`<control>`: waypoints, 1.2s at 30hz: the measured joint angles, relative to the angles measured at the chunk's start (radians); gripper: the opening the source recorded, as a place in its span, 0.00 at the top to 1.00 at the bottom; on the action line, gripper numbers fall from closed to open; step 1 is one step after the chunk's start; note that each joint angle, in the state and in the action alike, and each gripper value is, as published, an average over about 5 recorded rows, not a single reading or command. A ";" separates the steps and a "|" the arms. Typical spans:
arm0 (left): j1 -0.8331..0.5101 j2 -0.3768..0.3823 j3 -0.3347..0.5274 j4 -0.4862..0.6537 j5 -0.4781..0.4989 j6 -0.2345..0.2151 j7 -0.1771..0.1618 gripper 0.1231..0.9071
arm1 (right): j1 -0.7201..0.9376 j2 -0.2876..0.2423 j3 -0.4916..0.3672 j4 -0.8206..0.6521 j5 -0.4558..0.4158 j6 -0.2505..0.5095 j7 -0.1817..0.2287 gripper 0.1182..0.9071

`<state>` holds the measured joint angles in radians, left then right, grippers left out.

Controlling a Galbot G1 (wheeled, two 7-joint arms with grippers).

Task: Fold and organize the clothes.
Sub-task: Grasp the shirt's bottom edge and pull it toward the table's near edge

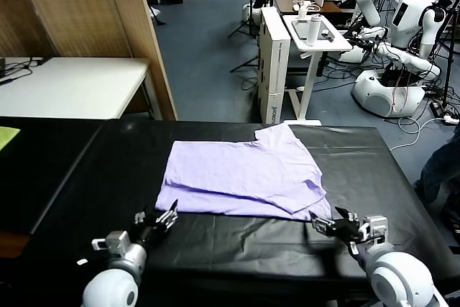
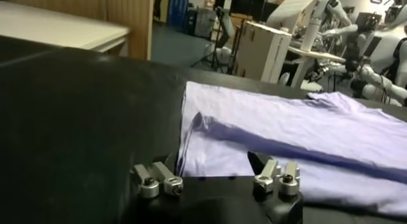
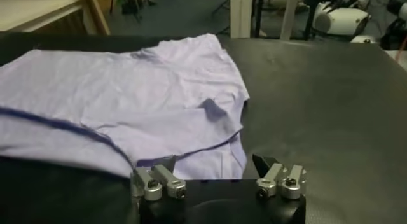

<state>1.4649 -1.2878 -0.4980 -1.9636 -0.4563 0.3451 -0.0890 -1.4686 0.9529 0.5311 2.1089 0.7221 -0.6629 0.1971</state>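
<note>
A pale lavender T-shirt (image 1: 244, 177) is seen lying on the black surface (image 1: 100, 177), folded over itself so that an upper layer overlaps a lower one, with a short sleeve (image 1: 280, 136) projecting at the far right corner. The garment is spread mostly flat, with soft creases (a darker fold line (image 2: 305, 152) is visible in the left wrist view).

The left gripper (image 1: 164, 218) is positioned just beside the near left corner of the T-shirt, its jaws held apart with nothing between them; in the left wrist view the fabric edge lies just beyond its fingertips (image 2: 166, 175).

The right gripper (image 1: 336, 222) is placed just off the near right corner of the T-shirt, its jaws likewise parted and holding nothing. In the right wrist view the corner of the cloth lies close before its fingers (image 3: 164, 176).

A yellow-green cloth (image 1: 7, 136) is glimpsed at the far left edge.
</note>
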 joint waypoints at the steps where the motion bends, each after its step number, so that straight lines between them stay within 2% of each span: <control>1: 0.000 0.001 0.000 0.001 0.000 0.000 0.000 0.31 | 0.000 0.000 -0.001 -0.001 0.000 0.000 0.000 0.53; 3: 0.000 0.002 0.001 0.003 0.000 0.000 0.000 0.37 | -0.001 0.000 -0.001 -0.001 0.000 0.001 0.000 0.70; 6: 0.001 0.004 0.002 0.005 0.002 0.000 0.000 0.55 | -0.006 0.001 0.000 0.005 0.002 -0.001 0.006 0.90; 7: 0.002 0.004 0.002 0.006 0.003 0.000 0.000 0.63 | -0.010 0.001 0.002 0.009 0.003 -0.004 0.010 0.94; 10: 0.008 0.005 0.002 0.001 0.011 0.000 -0.001 0.85 | -0.025 0.004 0.012 0.027 0.005 -0.029 0.028 0.97; 11: 0.012 0.006 0.002 -0.003 0.014 0.000 -0.001 0.90 | -0.031 0.006 0.016 0.035 0.004 -0.042 0.035 0.97; 13: 0.022 0.008 -0.003 -0.014 0.020 0.001 -0.004 0.94 | -0.049 0.013 0.028 0.057 0.003 -0.063 0.050 0.97; 18: 0.061 0.021 -0.024 -0.056 0.023 0.006 -0.013 0.94 | -0.114 0.023 0.067 0.133 -0.007 -0.073 0.079 0.97; 24: 0.133 0.042 -0.054 -0.128 0.017 0.023 -0.029 0.94 | -0.203 0.014 0.113 0.217 -0.017 -0.073 0.080 0.97; 33: 0.246 0.049 -0.099 -0.188 0.015 0.016 -0.022 0.94 | -0.260 0.024 0.102 0.240 -0.019 -0.074 0.099 0.97; 36: 0.267 0.048 -0.111 -0.194 0.010 0.016 -0.026 0.94 | -0.272 0.027 0.096 0.247 -0.021 -0.074 0.105 0.84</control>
<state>1.7321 -1.2393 -0.6088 -2.1572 -0.4462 0.3615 -0.1152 -1.7406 0.9802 0.6269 2.3557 0.7009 -0.7365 0.3020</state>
